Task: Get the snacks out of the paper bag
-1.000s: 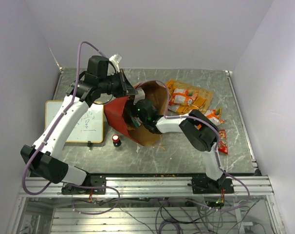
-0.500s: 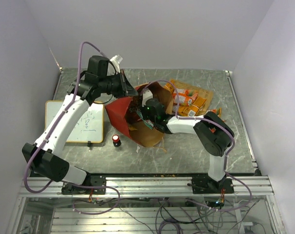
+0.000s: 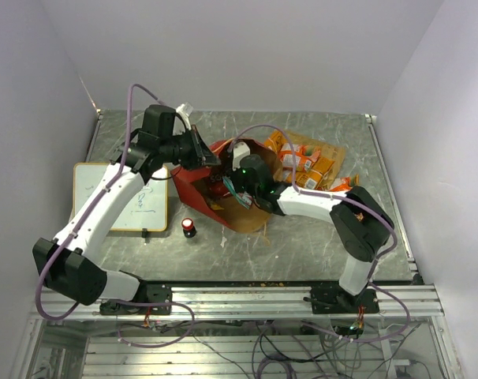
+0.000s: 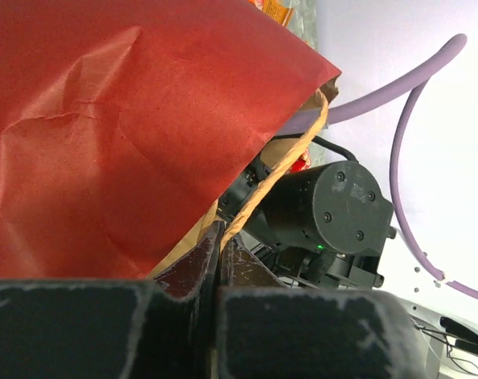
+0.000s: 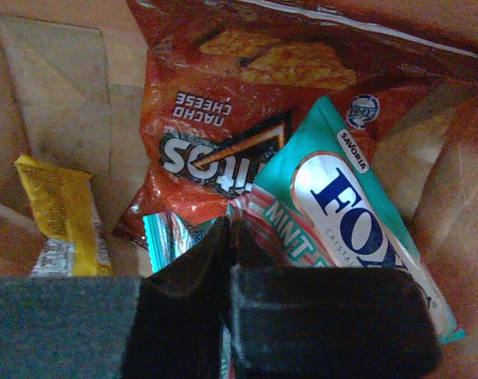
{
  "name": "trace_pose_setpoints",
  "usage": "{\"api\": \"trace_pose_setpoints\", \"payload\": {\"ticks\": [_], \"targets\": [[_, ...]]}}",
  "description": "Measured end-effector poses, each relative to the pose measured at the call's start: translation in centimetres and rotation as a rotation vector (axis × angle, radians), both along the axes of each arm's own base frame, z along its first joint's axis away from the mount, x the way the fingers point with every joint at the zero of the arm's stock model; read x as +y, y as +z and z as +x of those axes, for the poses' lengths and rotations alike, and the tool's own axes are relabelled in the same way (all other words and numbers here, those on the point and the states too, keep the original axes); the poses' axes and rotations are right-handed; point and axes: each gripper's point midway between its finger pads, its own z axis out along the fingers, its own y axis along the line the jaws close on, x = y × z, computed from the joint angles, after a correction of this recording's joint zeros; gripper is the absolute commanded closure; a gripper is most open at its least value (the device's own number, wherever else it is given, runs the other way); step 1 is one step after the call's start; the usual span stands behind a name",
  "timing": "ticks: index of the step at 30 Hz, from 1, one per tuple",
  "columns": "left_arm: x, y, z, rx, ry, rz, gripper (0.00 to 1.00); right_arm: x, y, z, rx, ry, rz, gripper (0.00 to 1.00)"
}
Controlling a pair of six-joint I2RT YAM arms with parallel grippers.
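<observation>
Red paper bag lies on the worktop; left jaws clench its cord handle, right jaws are clenched shut inside, against a teal mint packet.

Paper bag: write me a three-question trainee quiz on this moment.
1. True or false: the paper bag is empty.
2. The left gripper is shut on: A the bag, B the whiteboard, C the red cylinder?
3. Which flavour is printed on the teal packet beside the right gripper?
Key: 1 false; 2 A; 3 mint.
</observation>
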Motion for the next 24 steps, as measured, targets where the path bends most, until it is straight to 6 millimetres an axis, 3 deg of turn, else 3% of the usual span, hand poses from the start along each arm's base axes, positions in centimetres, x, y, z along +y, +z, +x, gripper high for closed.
{"api": "trace_pose_setpoints", "payload": {"ticks": [9, 16, 24], "targets": [[0.3, 0.0, 0.1, -0.007, 0.020, 0.015, 0.93, -1.1, 1.4, -1.0, 0.015, -0.013, -0.004, 1.00], [0.6, -0.1, 0.4, -0.013, 0.043, 0.029, 0.93, -2.0, 5.7, -1.7, -0.044, -0.010, 0.042, 1.00], [0.4, 0.0, 0.5, -0.012, 0.047, 0.024, 0.93, -1.1, 12.3, -4.2, -0.066, 0.083, 0.229, 1.00]]}}
